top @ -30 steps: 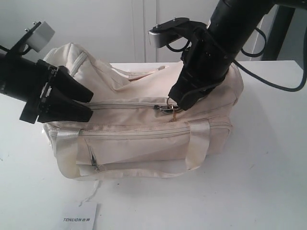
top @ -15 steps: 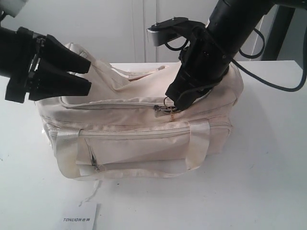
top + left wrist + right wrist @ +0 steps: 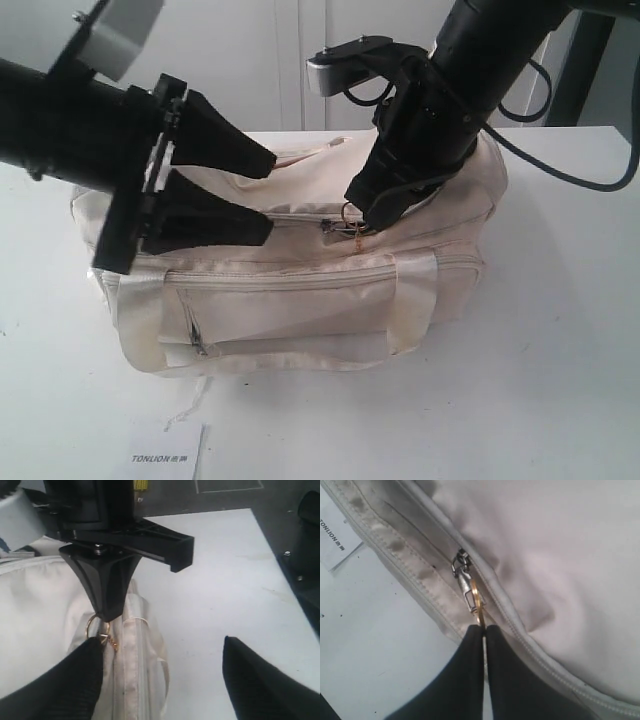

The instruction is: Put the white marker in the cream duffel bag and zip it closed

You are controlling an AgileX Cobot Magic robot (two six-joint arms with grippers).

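Swinging rightward since before, your left gripper (image 3: 270, 195), jaws spread, is hiding the left top of the cream duffel bag (image 3: 300, 290); your right gripper (image 3: 484, 628) is pinching the gold zipper ring (image 3: 476, 600) (white marker unseen), all over a white table (image 3: 560, 330).

The white card (image 3: 165, 452) on the table (image 3: 560, 350) carries the word "TONLION" in dark capitals, followed by small marks too fine to read. The right wrist view shows that word too.

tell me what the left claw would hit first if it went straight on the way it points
Probably the right claw, shut on the gold zipper pull atop the cream duffel bag; depth is unclear.
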